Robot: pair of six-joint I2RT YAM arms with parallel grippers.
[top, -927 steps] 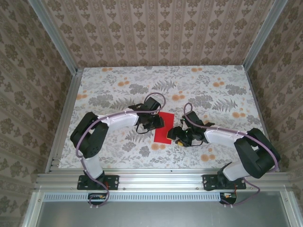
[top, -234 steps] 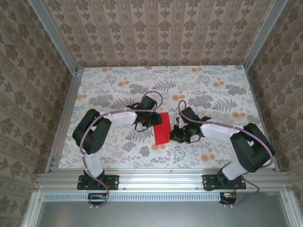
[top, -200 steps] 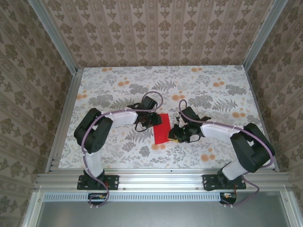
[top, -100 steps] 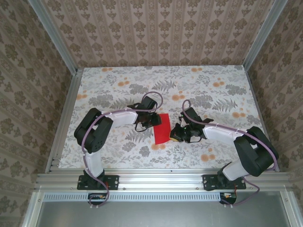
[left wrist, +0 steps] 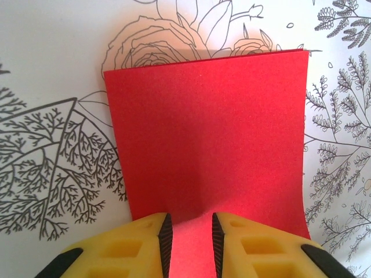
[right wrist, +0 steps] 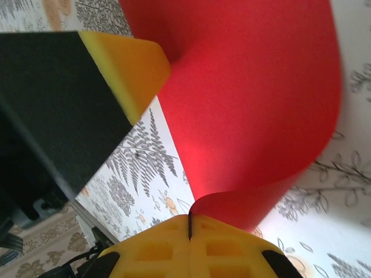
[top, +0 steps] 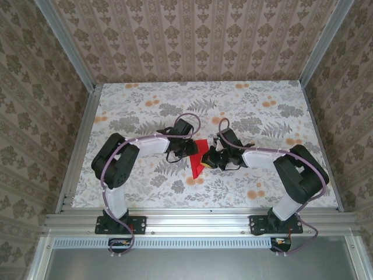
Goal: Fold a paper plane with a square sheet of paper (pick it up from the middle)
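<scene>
A red sheet of paper (top: 200,156) sat near the middle of the flower-patterned table (top: 268,111), slightly toward the 6 o'clock side, with the two arms meeting over it. In the top view the left gripper (top: 188,151) stood at the sheet's 9 o'clock edge and the right gripper (top: 208,161) at its 3 o'clock edge, so the paper lay between them and touched both. Seen from the left wrist, the sheet (left wrist: 208,133) lay mostly flat on the table and stretched toward 12 o'clock, its far edge straight and its 3 o'clock side bowed a little. The left gripper (left wrist: 189,237) came in over the 6 o'clock edge with its yellow fingers (left wrist: 152,243) a little apart, leaving a narrow gap with red paper showing in it. Whether those fingers had any paper pinched between them I could not tell. Seen from the right wrist, the right gripper (right wrist: 189,227) was closed, its yellow fingers pressed together at 6 o'clock and clamped on the edge of the sheet (right wrist: 249,98). From that grip the paper was raised off the table and curved up in a smooth arc toward 12 and 1 o'clock. A black and yellow finger of the left gripper (right wrist: 130,66) showed at 10 o'clock, its tip against the red surface.
</scene>
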